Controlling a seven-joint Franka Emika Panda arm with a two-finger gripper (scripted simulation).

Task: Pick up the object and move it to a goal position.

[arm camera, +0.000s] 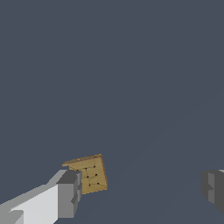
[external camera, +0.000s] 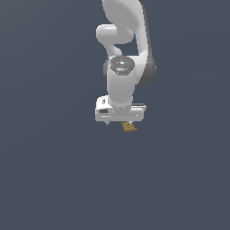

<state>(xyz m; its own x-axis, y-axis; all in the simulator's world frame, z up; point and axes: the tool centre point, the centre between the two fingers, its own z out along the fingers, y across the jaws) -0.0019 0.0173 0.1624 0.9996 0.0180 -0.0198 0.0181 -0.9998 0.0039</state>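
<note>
Block (arm camera: 90,173) sits right beside one gray finger pad (arm camera: 70,194) of the tool (arm camera: 142,190), seemingly touching its inner face, tilted rather than square. Its tan-brown face carries small darker marks. The tool's fingers stand wide apart, the other pad well clear of the block, so nothing is clamped. In the exterior view the block (external camera: 129,127) peeks out just beneath the white tool (external camera: 117,123), under the downward-pointing arm (external camera: 121,67), against plain dark gray.

The gripper (arm camera: 141,192) stands wide open; the tan block (arm camera: 92,173) touches one grey finger pad (arm camera: 70,192), tilted.
</note>
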